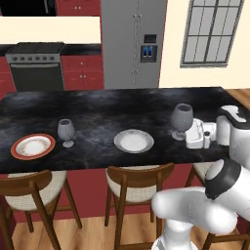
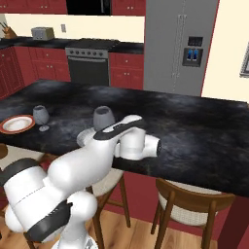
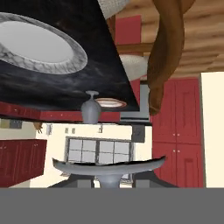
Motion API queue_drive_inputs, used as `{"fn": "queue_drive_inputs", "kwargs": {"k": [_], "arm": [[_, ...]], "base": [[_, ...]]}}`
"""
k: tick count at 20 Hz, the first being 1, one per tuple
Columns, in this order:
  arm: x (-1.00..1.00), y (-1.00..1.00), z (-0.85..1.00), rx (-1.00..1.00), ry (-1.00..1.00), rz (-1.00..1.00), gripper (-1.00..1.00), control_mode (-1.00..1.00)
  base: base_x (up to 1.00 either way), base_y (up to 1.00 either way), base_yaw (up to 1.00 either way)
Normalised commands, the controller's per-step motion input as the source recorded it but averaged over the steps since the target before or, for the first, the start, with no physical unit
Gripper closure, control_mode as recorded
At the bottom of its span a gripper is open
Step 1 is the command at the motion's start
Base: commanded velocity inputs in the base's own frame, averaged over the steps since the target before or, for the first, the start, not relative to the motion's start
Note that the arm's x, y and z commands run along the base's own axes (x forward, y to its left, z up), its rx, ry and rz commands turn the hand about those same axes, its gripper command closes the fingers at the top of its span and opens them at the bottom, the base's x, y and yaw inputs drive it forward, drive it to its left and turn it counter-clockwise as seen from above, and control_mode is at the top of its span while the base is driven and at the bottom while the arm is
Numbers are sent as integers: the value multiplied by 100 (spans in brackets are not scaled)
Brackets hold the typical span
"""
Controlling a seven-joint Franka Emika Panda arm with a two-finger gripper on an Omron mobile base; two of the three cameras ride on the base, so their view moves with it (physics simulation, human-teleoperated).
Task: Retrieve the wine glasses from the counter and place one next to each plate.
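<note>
**One glass down, second going in**

Jaws closed on the second glass (image 1: 181, 119) by its stem, from what I can see; its foot sits right at the fingertips in the hand view. I'm holding it upright over the table (image 1: 97, 105), right of the white plate (image 1: 134, 141) and still apart from it. First glass (image 1: 66, 132) already stands beside the red-rimmed plate (image 1: 33, 146). I reckon what's left is to lower, release and back off.

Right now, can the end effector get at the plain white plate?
Probably yes. The end effector is low over the island top, with bare surface between it and the plain white plate. A wine glass stands at its fingers on the plate side, and it would have to clear that first.
</note>
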Motion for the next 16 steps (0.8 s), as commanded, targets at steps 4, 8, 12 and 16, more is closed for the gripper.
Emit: {"fn": "queue_drive_inputs", "kwargs": {"k": [4,8,12,16], "arm": [[58,-19,-43,-1,0,13,100,-100],[48,0,-39,-3,0,4,100,-100],[47,0,-29,-4,1,1,100,-100],[46,0,-30,-6,3,0,100,-100]], "base": [[0,0,0],[0,0,0],[0,0,0],[0,0,0]]}}
